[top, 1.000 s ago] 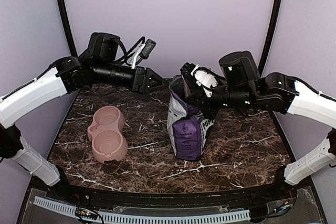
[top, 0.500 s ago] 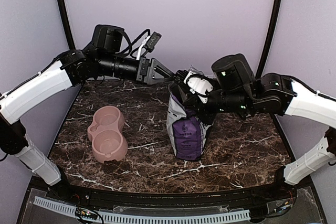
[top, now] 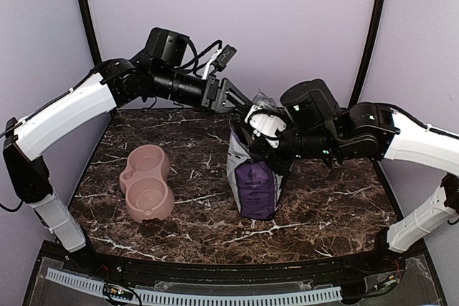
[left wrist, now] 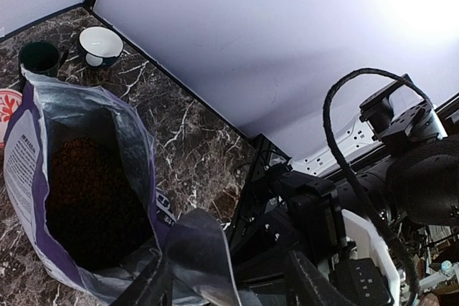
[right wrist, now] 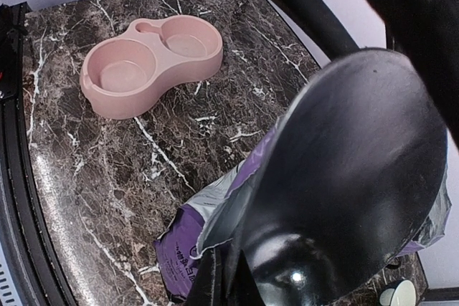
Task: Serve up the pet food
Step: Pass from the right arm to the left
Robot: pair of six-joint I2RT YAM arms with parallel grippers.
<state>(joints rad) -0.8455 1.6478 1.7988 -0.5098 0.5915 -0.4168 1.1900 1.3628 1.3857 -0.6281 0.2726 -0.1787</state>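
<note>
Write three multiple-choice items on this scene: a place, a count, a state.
1. Seen from the top camera, the pink bowl lies: A left of the bag; B right of it; C behind it.
2. The bowl has how many wells? A one; B two; C four.
3. The pet food is: A heaped in the bowl; B inside the open bag; C spilled over the table.
Key: 1 A, the bowl sits at the bag's left; 2 B, two round wells show; 3 B, the left wrist view shows kibble down in the bag.
</note>
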